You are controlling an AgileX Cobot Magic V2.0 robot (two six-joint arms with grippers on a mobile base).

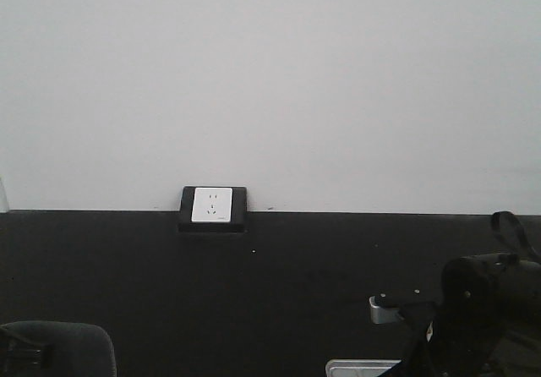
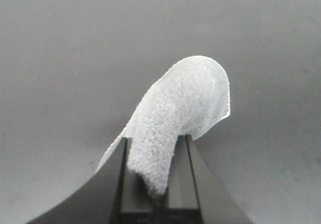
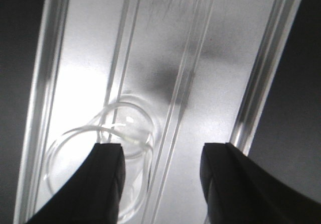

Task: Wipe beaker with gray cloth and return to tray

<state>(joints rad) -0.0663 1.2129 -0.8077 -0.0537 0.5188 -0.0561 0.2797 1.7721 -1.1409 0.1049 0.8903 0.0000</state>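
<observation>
Clamping the gray cloth (image 2: 185,103), left gripper (image 2: 155,144) stands ready; right gripper (image 3: 163,153) hovers, jaws apart, over beaker (image 3: 125,128) in tray (image 3: 261,83), apparently unwiped.

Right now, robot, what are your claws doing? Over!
Left claw shut on gray cloth. Right claw open above beaker, which sits in tray. Nothing seen blocking.
</observation>
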